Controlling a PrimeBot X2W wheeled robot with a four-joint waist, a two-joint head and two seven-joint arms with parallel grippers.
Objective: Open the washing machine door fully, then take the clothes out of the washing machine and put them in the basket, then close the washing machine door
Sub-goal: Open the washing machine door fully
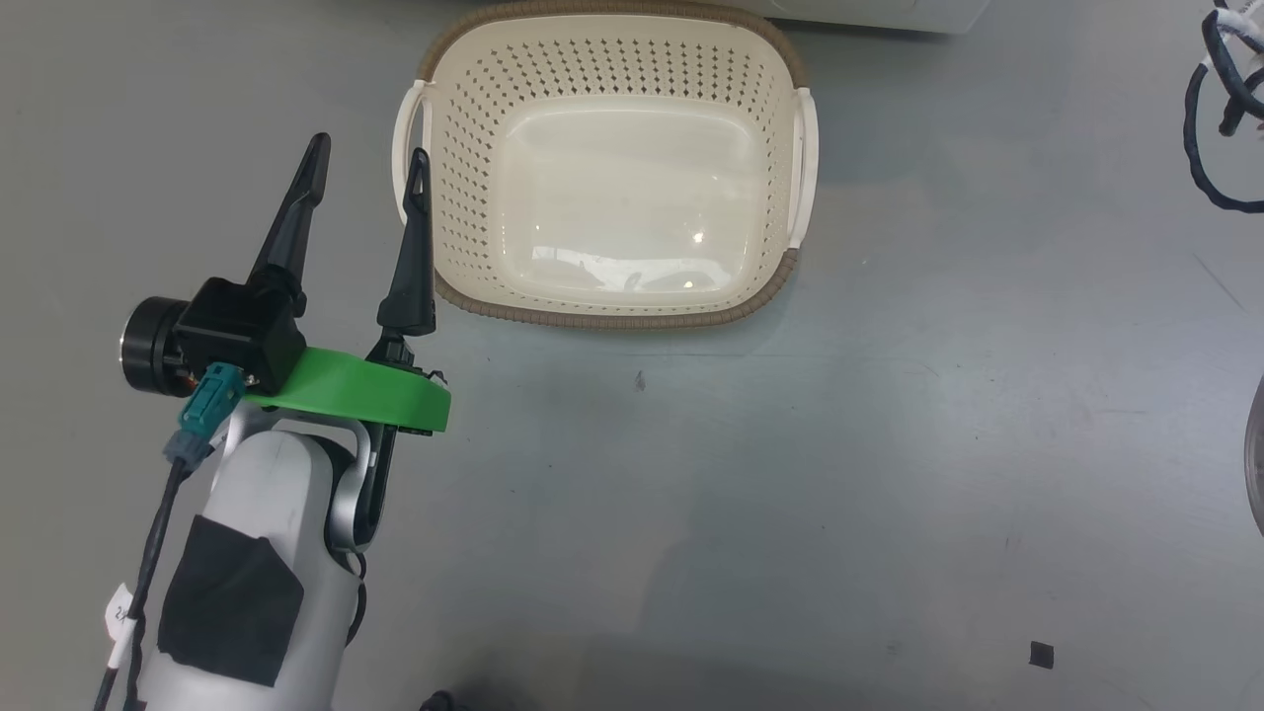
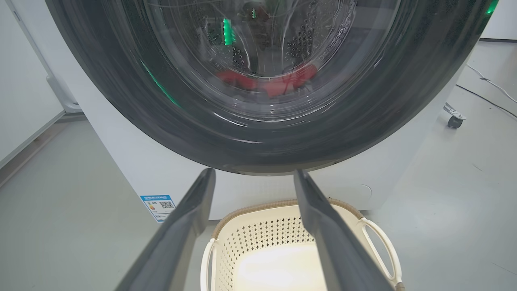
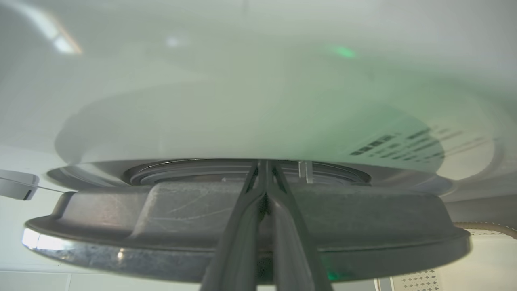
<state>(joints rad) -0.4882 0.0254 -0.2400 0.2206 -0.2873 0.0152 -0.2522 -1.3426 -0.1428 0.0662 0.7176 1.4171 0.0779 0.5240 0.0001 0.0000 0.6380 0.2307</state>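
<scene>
Left claw (image 1: 370, 148) spread wide, right claw (image 3: 264, 165) pinched shut

A black cable tangle (image 1: 1234, 109) and a small black scrap (image 1: 1041, 654) sit well apart on grey floor (image 1: 889, 444).

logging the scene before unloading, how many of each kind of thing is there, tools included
basket: 1
washing machine: 1
washing machine door: 1
red clothes heap, seen through the door: 1 (separate pieces cannot be told)
tools: 2, the left tool open, the right tool shut
total: 6
</scene>
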